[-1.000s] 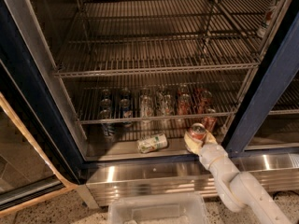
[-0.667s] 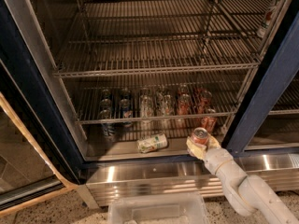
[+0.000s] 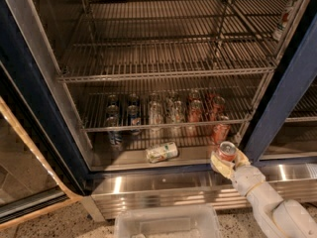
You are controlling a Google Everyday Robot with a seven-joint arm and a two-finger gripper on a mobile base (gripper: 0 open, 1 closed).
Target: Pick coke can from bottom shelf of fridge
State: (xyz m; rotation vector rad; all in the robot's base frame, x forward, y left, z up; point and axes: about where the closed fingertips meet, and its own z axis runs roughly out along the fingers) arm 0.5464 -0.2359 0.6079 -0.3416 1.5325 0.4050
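Gripper point(image 3: 228, 158) is clamped on the coke can point(image 3: 227, 150), which is upright and well right of the tipped white-green can point(image 3: 161, 152), at the front lip of the bottom shelf point(image 3: 124, 157). Looks like the extraction step: firm squeeze, slight lift, straight pull out of the fridge point(image 3: 277, 98). Avoid the other red can point(image 3: 220, 132), right of and behind the white-green one. No lettering legible on any can.

gripper point(image 3: 228, 161) at front edge of bottom shelf point(image 3: 124, 157), clamped on coke can point(image 3: 227, 150); can's lower body hidden by fingers point(image 3: 216, 163). arm point(image 3: 267, 202) cut off at edge below-right of gripper. cans point(image 3: 171, 113) up-left behind wire rack point(image 3: 163, 126): labels unreadable.
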